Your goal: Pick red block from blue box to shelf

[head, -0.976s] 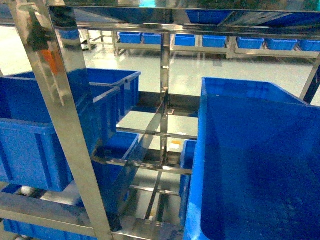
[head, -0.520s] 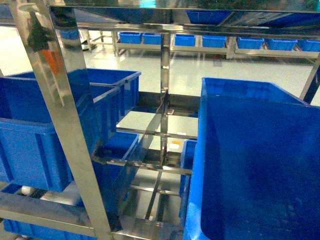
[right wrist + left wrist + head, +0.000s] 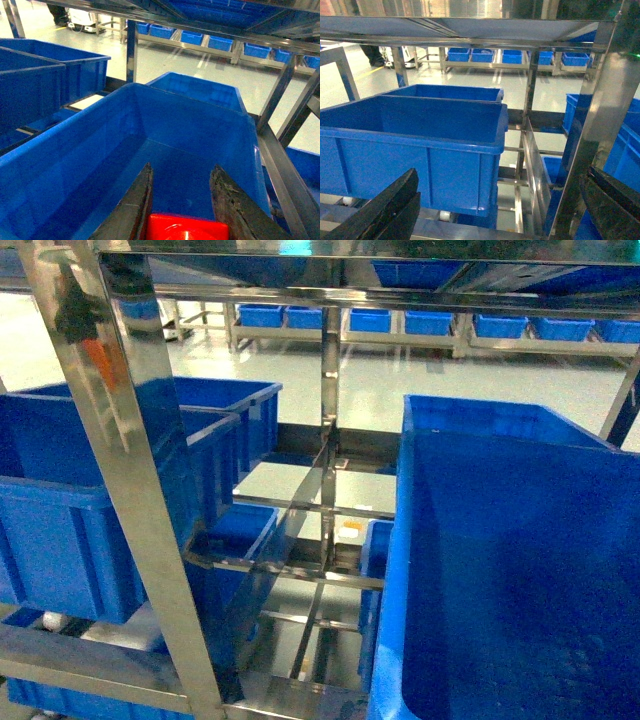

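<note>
Red block (image 3: pixel 187 228) clamped in the right gripper (image 3: pixel 182 220), over the big blue crate (image 3: pixel 100 165).
Plenty of open room inside its walls. Left gripper (image 3: pixel 490 212) spread wide facing the shelf (image 3: pixel 600 115) and another crate (image 3: pixel 420 145).

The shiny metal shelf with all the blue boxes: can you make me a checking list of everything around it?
Surface: shiny stainless-steel shelf with mirror-like uprights and rail tiers.
Job's things: small red plastic block between the right gripper's fingers, over a large dark blue plastic crate. Pale turquoise box: nothing seen.
Clutter: dark blue crates on the left tier, more lower down.
Grippers: right gripper shut on the red block; left gripper open, its fingers wide apart and empty.
Cables: nothing seen.
Surroundings: pale glossy floor; a far row of small blue bins on low racks.
</note>
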